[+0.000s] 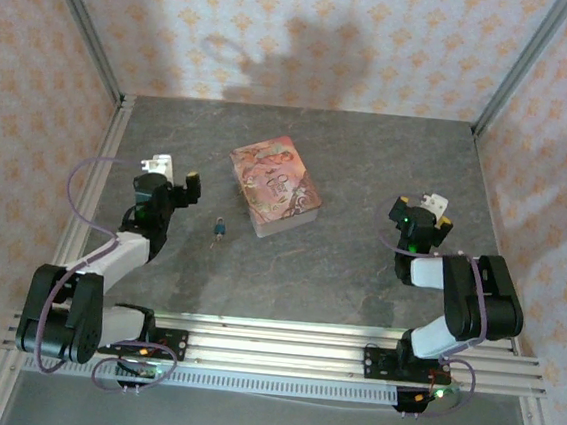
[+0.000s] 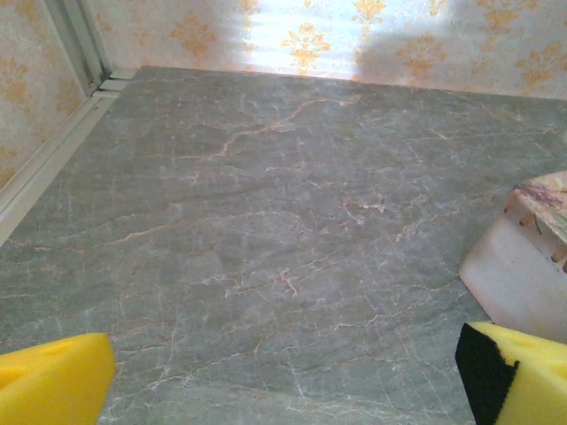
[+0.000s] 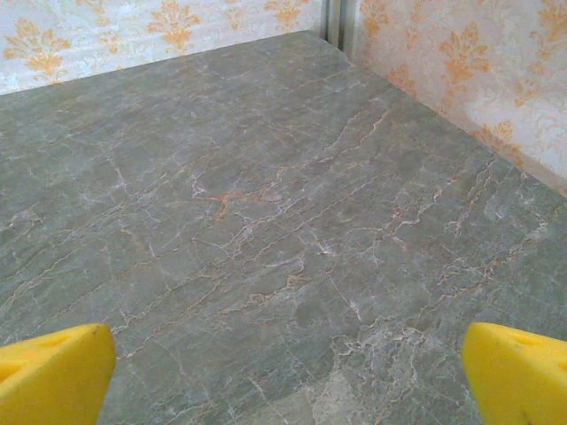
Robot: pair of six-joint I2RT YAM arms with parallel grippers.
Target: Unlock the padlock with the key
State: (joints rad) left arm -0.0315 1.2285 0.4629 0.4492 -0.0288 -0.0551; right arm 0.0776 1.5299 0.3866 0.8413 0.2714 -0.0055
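The padlock (image 1: 221, 229) is a tiny blue-teal piece with a brass-gold part, lying on the grey marbled table (image 1: 337, 278) just left of centre. I cannot tell the key apart at this size. My left gripper (image 1: 172, 174) hovers open a short way up and left of the padlock, with nothing between its yellow fingertips (image 2: 53, 376). In the left wrist view the left gripper (image 2: 283, 381) looks onto bare table. My right gripper (image 1: 423, 208) stands open at the right side, far from the padlock. In the right wrist view the right gripper (image 3: 283, 372) is wide apart over bare table.
A pink illustrated tin box (image 1: 274, 185) lies just up and right of the padlock; its pale side (image 2: 518, 274) shows at the right of the left wrist view. Patterned walls and metal posts (image 1: 81, 22) enclose the table. The aluminium rail (image 1: 271, 347) runs along the near edge.
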